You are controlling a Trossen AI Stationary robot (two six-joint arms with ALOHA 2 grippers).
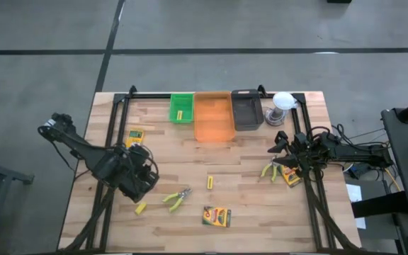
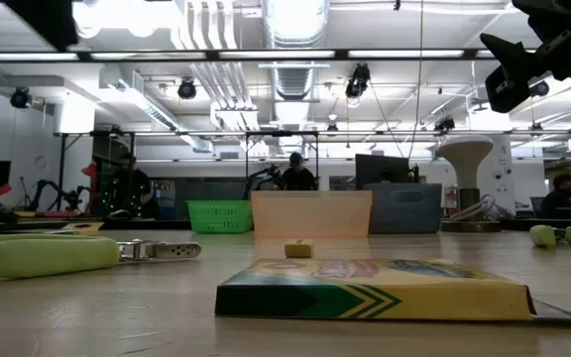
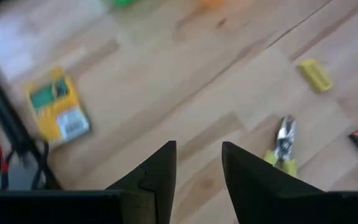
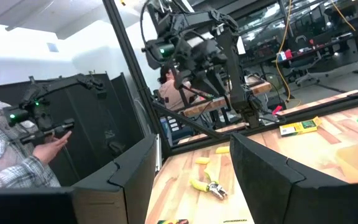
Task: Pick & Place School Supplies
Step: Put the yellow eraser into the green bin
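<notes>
The school supplies lie scattered on the wooden table. One crayon box is at the left, another near the front edge, and a third lies under my right arm. One pair of yellow-handled pliers lies front-centre, a second pair at the right. Yellow blocks lie at the centre and front left. My left gripper hangs open above the table's left front, tilted downward, with nothing between its fingers. My right gripper stands open and roughly level at the right, holding nothing.
A green tray with a yellow block in it, an orange tray and a black tray line the far edge, with a white round object beside them. Black frame rails run along both table sides. A person stands beyond the table.
</notes>
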